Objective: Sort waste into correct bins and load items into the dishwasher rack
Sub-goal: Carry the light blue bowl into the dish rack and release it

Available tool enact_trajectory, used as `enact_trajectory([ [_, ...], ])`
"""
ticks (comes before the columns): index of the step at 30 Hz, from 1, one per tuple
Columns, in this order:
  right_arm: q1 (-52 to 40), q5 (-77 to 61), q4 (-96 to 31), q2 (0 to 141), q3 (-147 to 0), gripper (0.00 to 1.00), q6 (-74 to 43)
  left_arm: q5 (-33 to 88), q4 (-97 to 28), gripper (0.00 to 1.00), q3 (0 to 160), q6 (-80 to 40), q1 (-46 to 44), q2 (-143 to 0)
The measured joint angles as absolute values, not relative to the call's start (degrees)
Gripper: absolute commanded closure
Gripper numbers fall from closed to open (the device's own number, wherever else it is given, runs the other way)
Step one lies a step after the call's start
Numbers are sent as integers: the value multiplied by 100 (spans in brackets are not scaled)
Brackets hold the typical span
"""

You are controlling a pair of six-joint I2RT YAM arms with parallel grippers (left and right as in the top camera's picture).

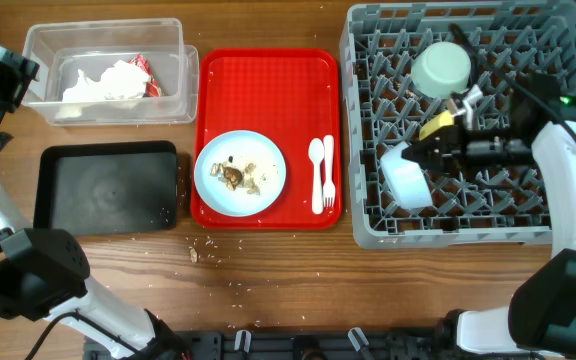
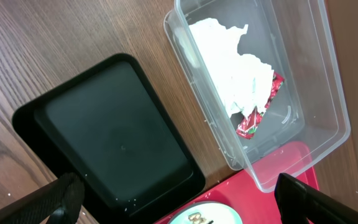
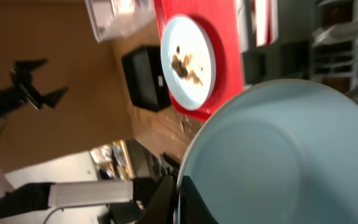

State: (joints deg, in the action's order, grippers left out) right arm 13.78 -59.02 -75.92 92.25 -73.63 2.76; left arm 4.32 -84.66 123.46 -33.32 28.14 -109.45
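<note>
Light blue round bowl (image 1: 405, 178) sat tilted in the grey lattice plastic rack (image 1: 468, 236), my right gripper (image 1: 423, 152) pinching its rim, fingertips mostly hidden; left gripper (image 2: 178, 190), cropped at bottom frame, gaped wide.

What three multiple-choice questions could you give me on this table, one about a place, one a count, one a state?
1. Where is the crumpled napkin? A) clear tub B) black tray C) dishwasher rack
2. How many white utensils lie on the red tray? A) one B) two C) four
3. What state is the light blue plate in? A) wiped clean B) broken C) carrying food scraps
Answers: 1 A, it lies inside the tub's walls. 2 B, a spoon and a fork lie side by side. 3 C, brown bits sit at its middle.
</note>
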Motion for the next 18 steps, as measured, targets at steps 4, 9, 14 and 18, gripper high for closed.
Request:
enact_trajectory([
  [4,1782,-6420,-7566,9225,-7196,96,548,432,-8468,0,12346,-3332,2814,-10945],
  [9,1778,-6897,-7629,9225,-7196,96,617,429,-8468,0,12346,-3330,2814,-10945],
  [14,1778,-7116,-6801,9201,-6989,96,399,432,-8466,0,12346,-3332,2814,-10945],
  [18,1778,-7218,-5601,9203,-6322,96,-263,432,-8468,0,12346,-3332,2814,-10945],
])
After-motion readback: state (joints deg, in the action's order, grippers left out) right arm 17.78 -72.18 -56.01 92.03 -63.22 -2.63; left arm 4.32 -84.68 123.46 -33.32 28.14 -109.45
